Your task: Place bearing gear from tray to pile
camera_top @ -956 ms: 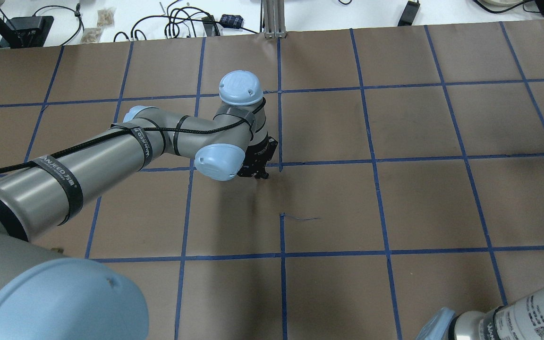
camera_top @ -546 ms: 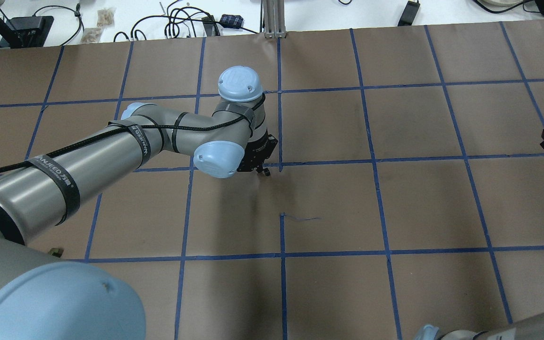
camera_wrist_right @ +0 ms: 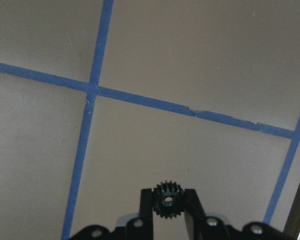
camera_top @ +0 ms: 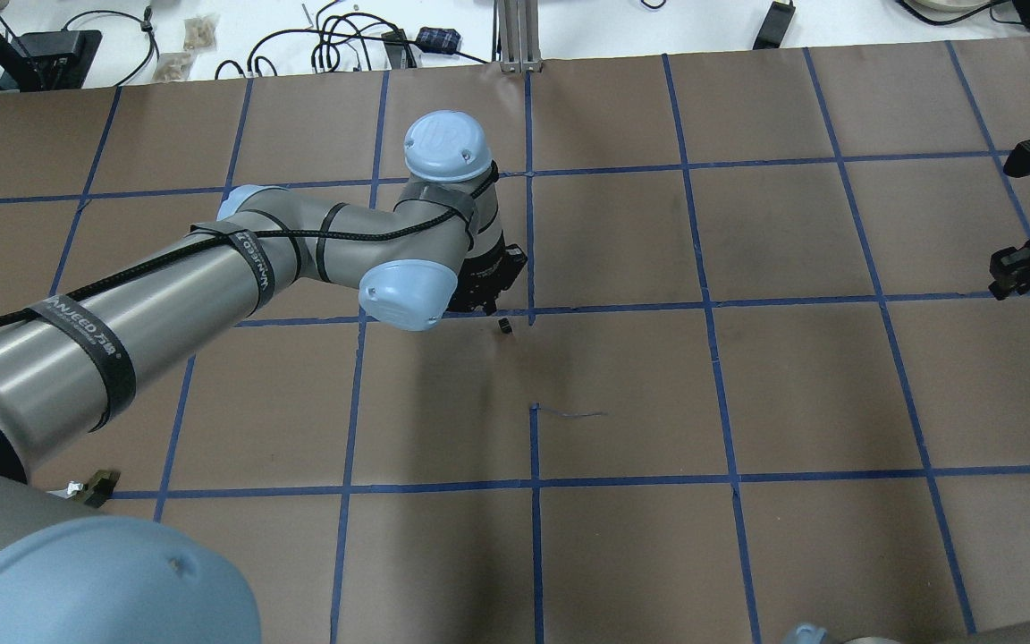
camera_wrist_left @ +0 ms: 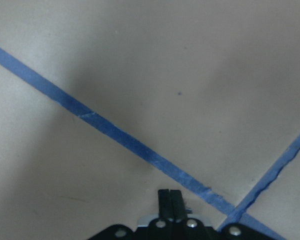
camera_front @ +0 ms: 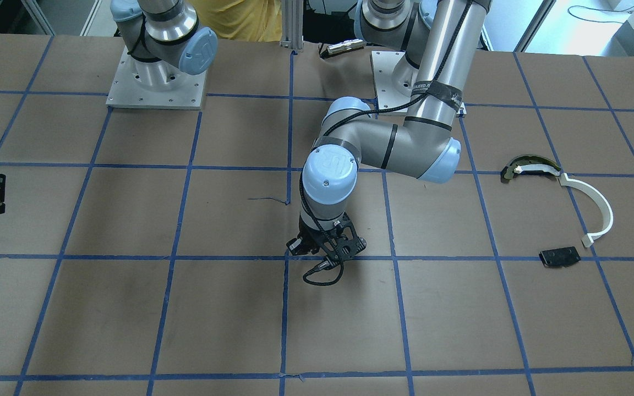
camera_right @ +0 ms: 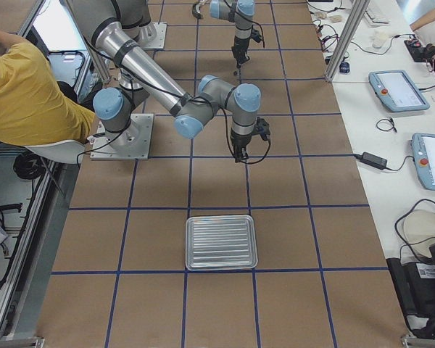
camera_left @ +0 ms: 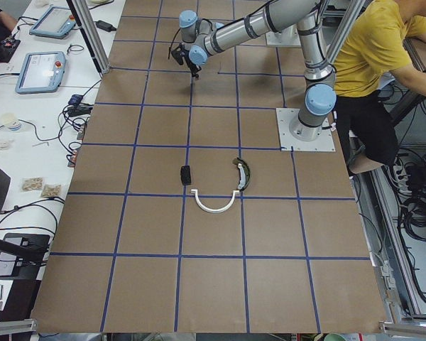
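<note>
Holding small black toothed gear (camera_wrist_right: 168, 201), right hand (camera_wrist_right: 168, 192) part open around it, above brown worktop (camera_wrist_right: 190, 75), well apart from pile (camera_front: 559, 257): white curved plastic arc (camera_front: 608, 217), dark curved metal piece (camera_front: 526, 166). Left hand (camera_wrist_left: 169, 194) shut tight, empty. Thin grip: gear could slip; left arm (camera_top: 211, 286) in way could bump it.

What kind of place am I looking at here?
Likely a robotics lab: two robot arms bolted to a table gridded with blue tape, with control tablets and loose cables beside it.
</note>
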